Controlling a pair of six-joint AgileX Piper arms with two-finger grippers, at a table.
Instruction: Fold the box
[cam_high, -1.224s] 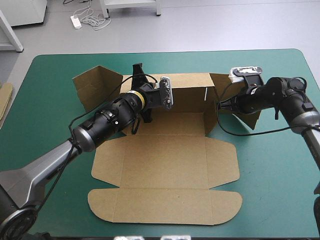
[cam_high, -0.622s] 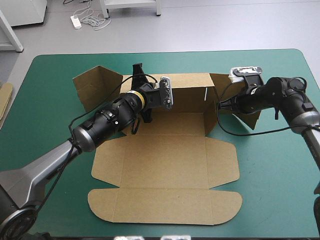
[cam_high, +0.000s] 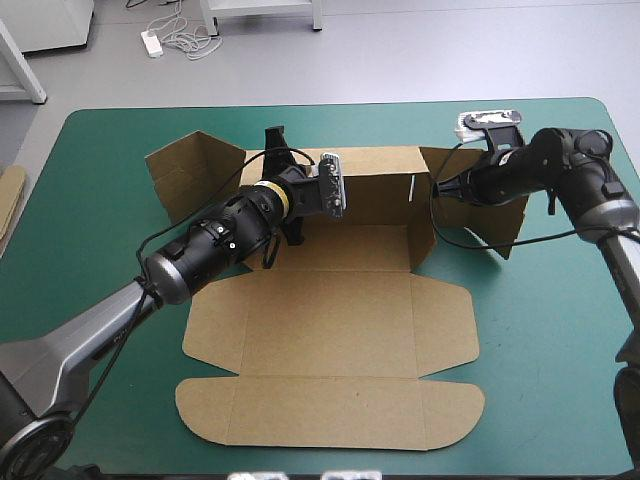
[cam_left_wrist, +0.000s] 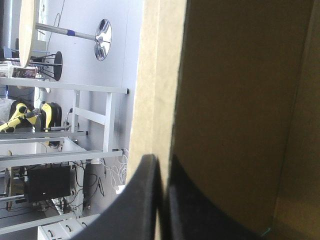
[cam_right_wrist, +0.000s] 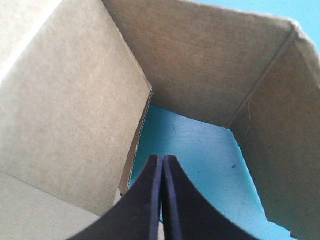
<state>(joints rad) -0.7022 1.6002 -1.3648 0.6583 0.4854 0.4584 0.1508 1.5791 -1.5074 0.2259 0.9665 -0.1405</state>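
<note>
Your left gripper (cam_left_wrist: 162, 165) pinched the back wall of the brown cardboard box (cam_high: 330, 330) at 11 o'clock; your right gripper (cam_right_wrist: 162, 160), at 2 o'clock, was fully closed.

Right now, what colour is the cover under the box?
Teal-green; the cover shows best in the high view, around the brown box.

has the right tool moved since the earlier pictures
Yes. In the high view the right tool has shifted toward the far edge of the table, judged against the raised back wall of the box beside it.
</note>
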